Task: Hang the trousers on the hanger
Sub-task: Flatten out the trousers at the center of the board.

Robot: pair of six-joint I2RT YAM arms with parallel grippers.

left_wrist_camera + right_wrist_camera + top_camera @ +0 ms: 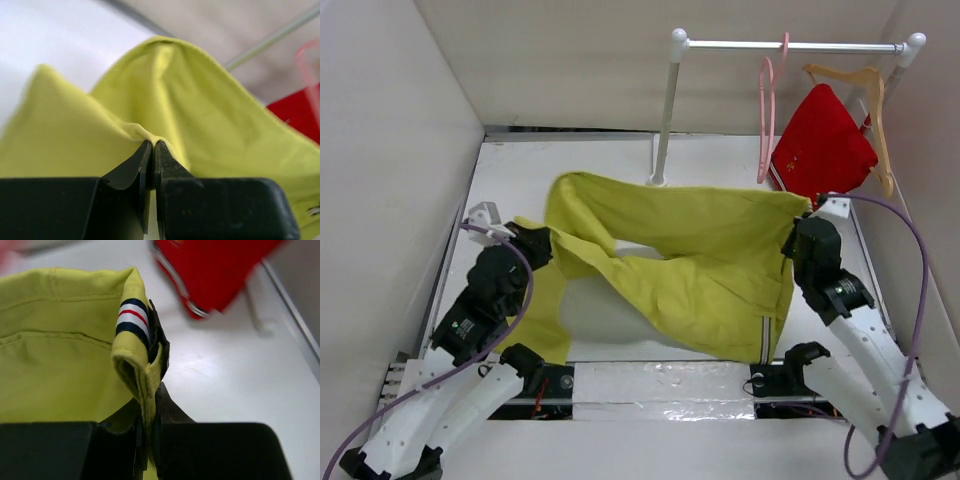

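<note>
The left hand (152,146) has its jaws pressed together on a pinched ridge of the trousers (690,262), and the cloth rises from the tips in a soft tent. The right hand (149,392) is also clamped on cloth. It holds a doubled fold of the waistband, where the striped trim (132,317) of dark, white and red bands stands just above the jaws. Seen from overhead, the left hand sits at the trousers' 9 o'clock edge and the right hand at their 3 o'clock edge. The garment is spread between them, its lower folds draping toward the bench (610,165).

As I judge it, both grasps are made and all of the hanging is left to do. The hanger (766,120) hangs by its hook from the rail (790,45), at about 12 o'clock from the right hand and apart from the trousers. No cloth passes over it, so the trousers have yet to be carried there and draped across it.

The trousers are a matte, woven, yellow-green fabric, limp, with stitched seams and rolling creases. The hanger is thin pink plastic, seen nearly edge-on. At its 3 o'clock side a red garment (823,140) hangs below the rail, with a light wooden hanger (865,85) beside it. The rail is a white tube on a white post, and the bench is smooth and white.
</note>
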